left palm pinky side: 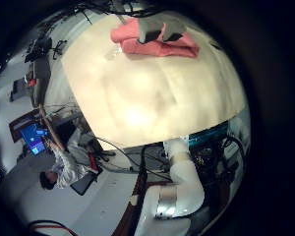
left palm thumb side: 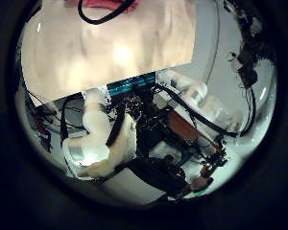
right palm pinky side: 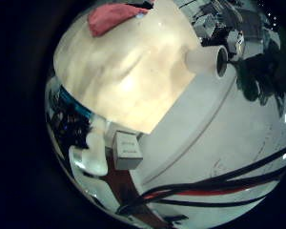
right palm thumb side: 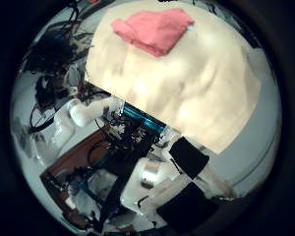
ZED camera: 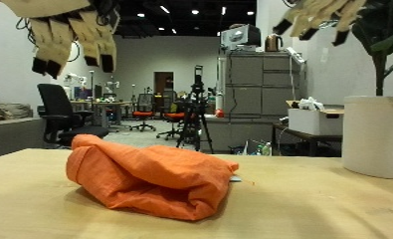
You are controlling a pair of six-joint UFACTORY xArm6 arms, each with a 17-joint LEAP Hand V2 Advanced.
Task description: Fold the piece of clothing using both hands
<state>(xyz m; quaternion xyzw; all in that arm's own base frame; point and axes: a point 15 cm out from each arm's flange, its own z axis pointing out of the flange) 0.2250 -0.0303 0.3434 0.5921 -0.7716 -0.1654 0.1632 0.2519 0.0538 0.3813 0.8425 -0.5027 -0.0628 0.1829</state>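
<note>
An orange piece of clothing (ZED camera: 150,179) lies crumpled in a heap on the wooden table (ZED camera: 328,204). My left hand (ZED camera: 71,35) hangs high above the table, fingers relaxed and pointing down, holding nothing. My right hand (ZED camera: 315,18) is high above the table to the side of the heap, fingers spread, holding nothing. The clothing shows far from the palms in the left little finger side palm view (left palm pinky side: 152,41), at the edge of the left thumb side palm view (left palm thumb side: 108,8), in the right little finger side palm view (right palm pinky side: 112,17) and in the right thumb side palm view (right palm thumb side: 152,29).
A large white plant pot (ZED camera: 375,134) stands on the table under my right hand; it also shows in the right little finger side palm view (right palm pinky side: 205,60). Office chairs (ZED camera: 57,112) and a grey cabinet (ZED camera: 256,95) stand behind the table.
</note>
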